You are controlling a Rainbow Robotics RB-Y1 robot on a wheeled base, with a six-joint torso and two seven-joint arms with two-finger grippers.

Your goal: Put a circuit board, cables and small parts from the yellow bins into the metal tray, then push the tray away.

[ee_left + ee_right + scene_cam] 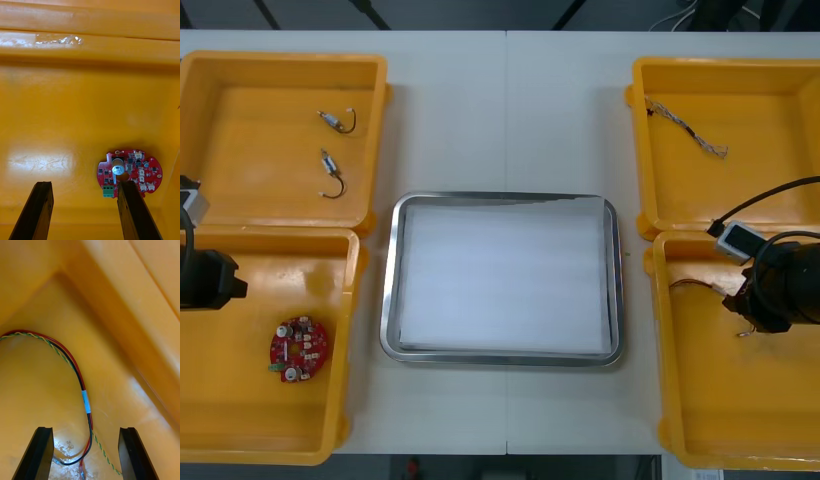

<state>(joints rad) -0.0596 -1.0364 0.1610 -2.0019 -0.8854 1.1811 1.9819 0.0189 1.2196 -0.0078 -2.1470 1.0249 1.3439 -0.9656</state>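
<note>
Fingers of the right gripper [86, 430] are being held wide apart, empty, the red and yellow cable [86, 401] lying between them; the left gripper [85, 184] is being held likewise, the circuit board [130, 173] just beyond one fingertip.

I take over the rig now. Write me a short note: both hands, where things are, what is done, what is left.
Left hand: open, over the near left bin, near the board.
Right hand: open, astride the red cable in the near right bin.
Two parts lie in the far left bin, a twisted cable in the far right bin.
Tray holds nothing; all loading and the push remain.
</note>
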